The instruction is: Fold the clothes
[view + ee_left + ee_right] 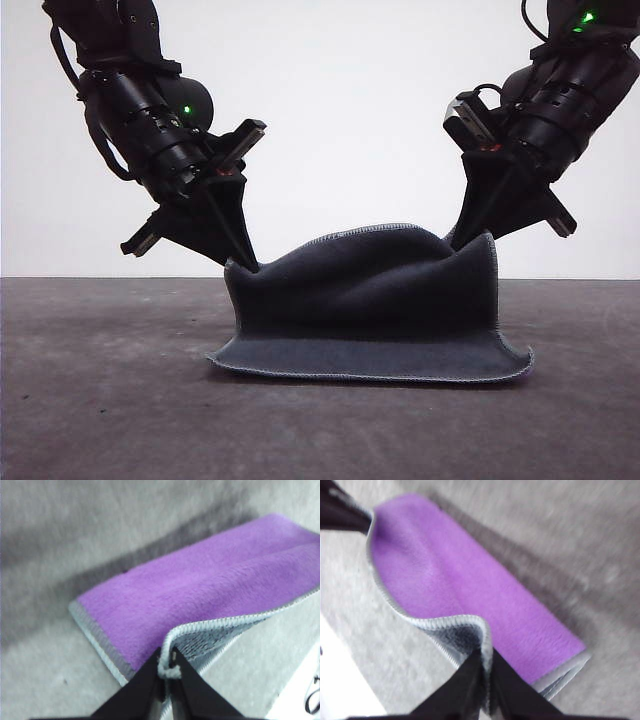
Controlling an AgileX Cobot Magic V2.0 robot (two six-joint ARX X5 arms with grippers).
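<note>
Bulging softly upward between them, the light, limp cloth [370, 300] is pinched at its raised corners by the left pincer [250, 266] and right pincer [462, 238], both closed on its stitched edging.

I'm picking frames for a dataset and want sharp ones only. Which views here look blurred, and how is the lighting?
Front view: sharp and evenly lit, cloth and both claws, left and right, crisp against a bright white wall. Left wrist view: table streaked, cloth edging fairly clear. Right wrist view: blurriest, table and purple pile smeared.
</note>
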